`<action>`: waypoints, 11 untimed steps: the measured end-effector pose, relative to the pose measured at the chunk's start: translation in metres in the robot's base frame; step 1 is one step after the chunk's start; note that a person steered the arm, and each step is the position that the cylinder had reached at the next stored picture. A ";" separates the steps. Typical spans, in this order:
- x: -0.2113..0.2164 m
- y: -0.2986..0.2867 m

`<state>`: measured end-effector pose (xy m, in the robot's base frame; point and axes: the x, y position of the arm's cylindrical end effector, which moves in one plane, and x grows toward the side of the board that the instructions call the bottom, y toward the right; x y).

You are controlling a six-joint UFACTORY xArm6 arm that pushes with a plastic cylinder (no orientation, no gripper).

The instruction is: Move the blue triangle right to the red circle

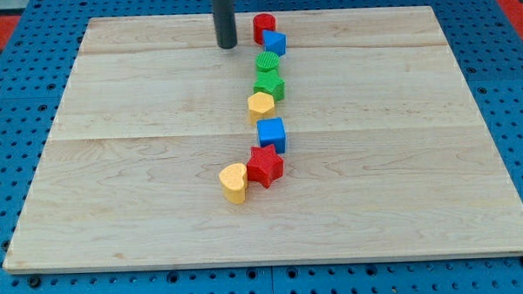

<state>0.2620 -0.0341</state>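
The blue triangle point(275, 43) lies near the view's top, touching the lower right side of the red circle point(263, 27). My tip point(227, 45) stands to the view's left of both, about a block's width from the red circle and apart from them. Below the triangle a loose column runs down: a green circle point(267, 62), a green star point(270, 85), a yellow hexagon point(261, 104), a blue cube point(271, 133), a red star point(265, 165) and a yellow heart point(234, 183).
The wooden board point(114, 170) rests on a blue perforated table point(8, 130). The column of blocks runs down the board's middle.
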 end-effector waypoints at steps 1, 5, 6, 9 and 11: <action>0.001 0.018; 0.014 0.028; 0.019 0.040; 0.042 0.105; 0.000 0.108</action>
